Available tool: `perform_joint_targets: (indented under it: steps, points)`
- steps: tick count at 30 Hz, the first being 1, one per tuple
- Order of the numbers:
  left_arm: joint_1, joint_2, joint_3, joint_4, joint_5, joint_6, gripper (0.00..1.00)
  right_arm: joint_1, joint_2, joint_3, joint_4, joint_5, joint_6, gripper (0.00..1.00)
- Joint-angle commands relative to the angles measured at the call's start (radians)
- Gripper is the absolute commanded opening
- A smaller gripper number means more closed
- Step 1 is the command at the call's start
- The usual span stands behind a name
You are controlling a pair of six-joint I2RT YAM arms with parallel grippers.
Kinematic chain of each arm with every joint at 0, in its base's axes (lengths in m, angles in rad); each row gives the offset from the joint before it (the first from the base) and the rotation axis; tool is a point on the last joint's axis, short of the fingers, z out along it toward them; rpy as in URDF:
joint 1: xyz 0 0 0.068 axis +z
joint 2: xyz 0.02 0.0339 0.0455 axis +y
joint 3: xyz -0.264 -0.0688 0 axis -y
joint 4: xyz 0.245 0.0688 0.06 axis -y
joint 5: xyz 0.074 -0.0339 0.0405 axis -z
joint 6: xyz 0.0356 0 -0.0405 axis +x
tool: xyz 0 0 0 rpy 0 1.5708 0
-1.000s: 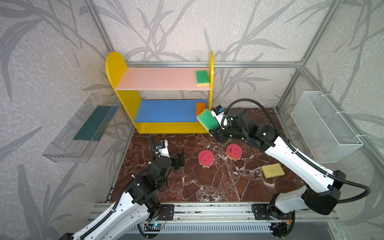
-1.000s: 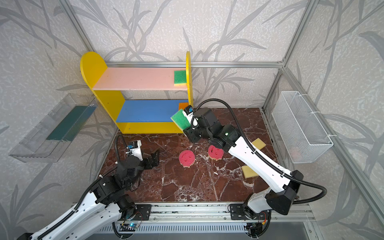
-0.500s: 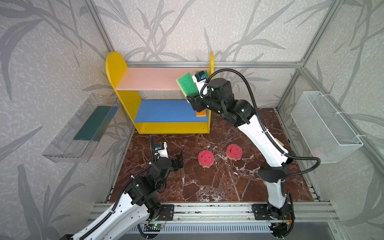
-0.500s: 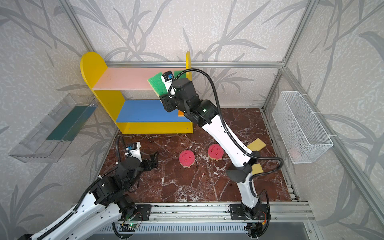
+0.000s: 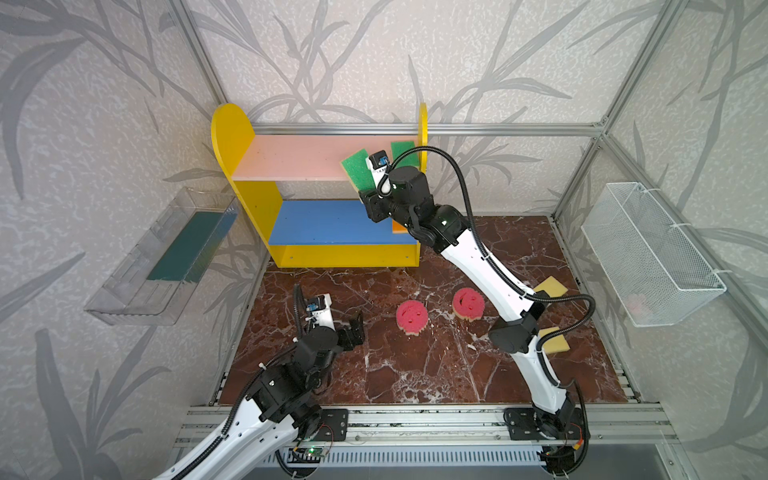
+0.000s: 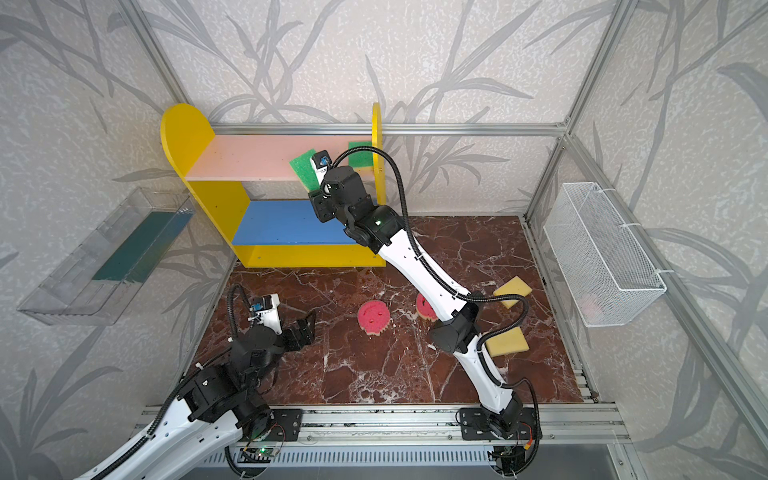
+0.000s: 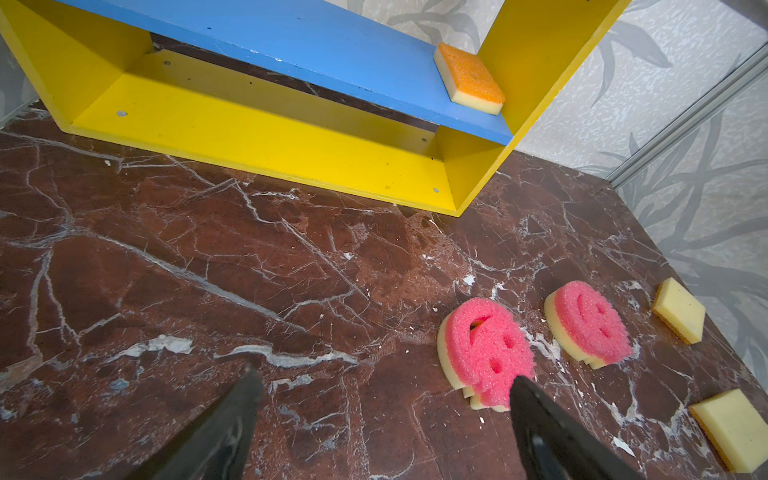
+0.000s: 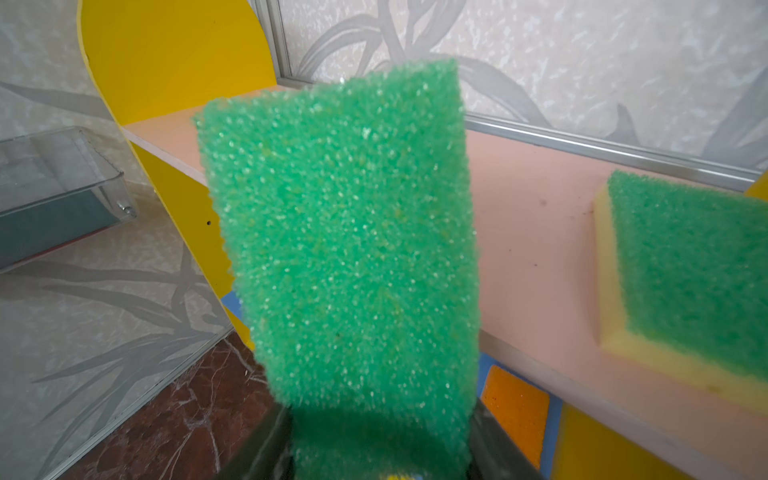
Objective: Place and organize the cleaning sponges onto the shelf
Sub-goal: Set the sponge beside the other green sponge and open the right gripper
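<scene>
- right fingers (image 8: pixel 266 449) were pinched on the low end of a green sponge (image 8: pixel 345 232), tilted at the front edge of the pink board (image 5: pixel 299 158) of the shelf (image 5: pixel 232 137). released there, it could tip off onto the bench (image 5: pixel 415 374).
- pushed in too far, it might shove the other green sponge (image 5: pixel 402 151).
- left fingers (image 7: pixel 224 436) were spread wide and empty, one tip near a pink sponge (image 7: pixel 486 349). a careless dip could nudge it.

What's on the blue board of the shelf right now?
One orange-faced sponge at the right end of the blue board. In a top view the right arm covers most of it.
</scene>
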Motion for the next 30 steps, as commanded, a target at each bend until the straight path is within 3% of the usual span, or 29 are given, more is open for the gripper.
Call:
perform_joint_targets:
  steps: [1,5,14,26,30]
  points:
    - [0.004,0.004,-0.012,0.024,0.025,-0.028,0.94,0.003,0.058,0.141,0.108,0.034,-0.034,0.57]
    - [0.004,-0.001,-0.032,0.03,0.041,-0.043,0.94,0.002,0.096,0.196,0.126,0.031,-0.042,0.57]
    - [0.004,0.0,-0.037,0.035,0.042,-0.035,0.93,0.001,0.057,0.048,0.309,0.09,-0.064,0.57]
    - [0.004,0.031,-0.043,0.044,0.042,-0.031,0.94,-0.031,0.12,0.114,0.312,0.184,-0.058,0.57]
    - [0.004,0.041,-0.043,0.05,0.044,-0.03,0.94,-0.035,0.12,0.109,0.312,0.194,-0.07,0.67]
